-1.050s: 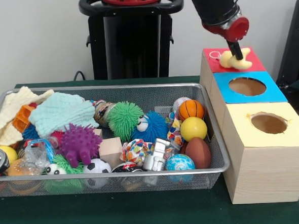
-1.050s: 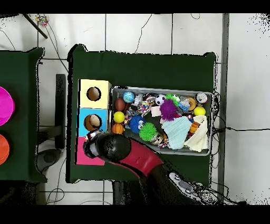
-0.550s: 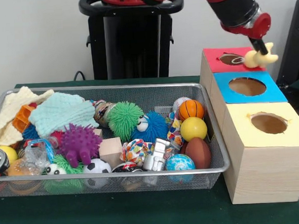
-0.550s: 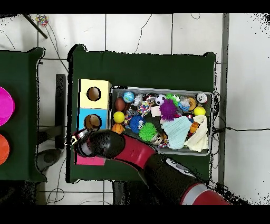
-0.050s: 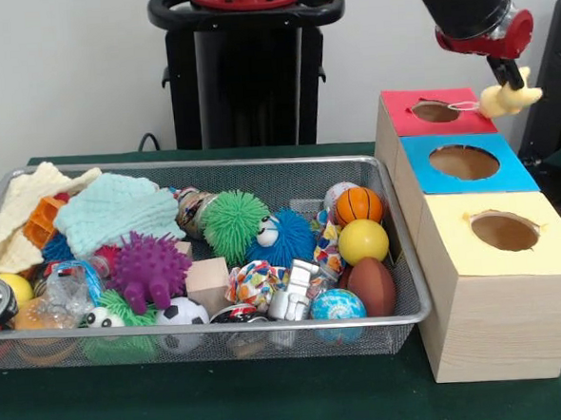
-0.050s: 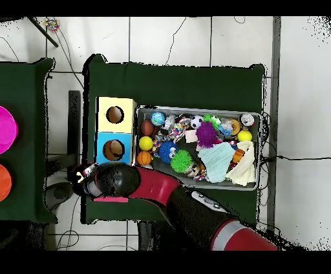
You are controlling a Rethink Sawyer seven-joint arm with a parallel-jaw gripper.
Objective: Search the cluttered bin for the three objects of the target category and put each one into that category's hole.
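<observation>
Green table [image 5: 273, 401], arm outstretched, pincer [image 5: 508, 74] gripping pale toy [image 5: 510, 97]

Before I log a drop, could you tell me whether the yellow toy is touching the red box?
Touching. The front view shows the yellow toy hanging from the tool beyond the red box edge, its string loop touching it.

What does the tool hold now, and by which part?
The tool holds a pale yellow soft toy by its top, beyond the red box.
</observation>
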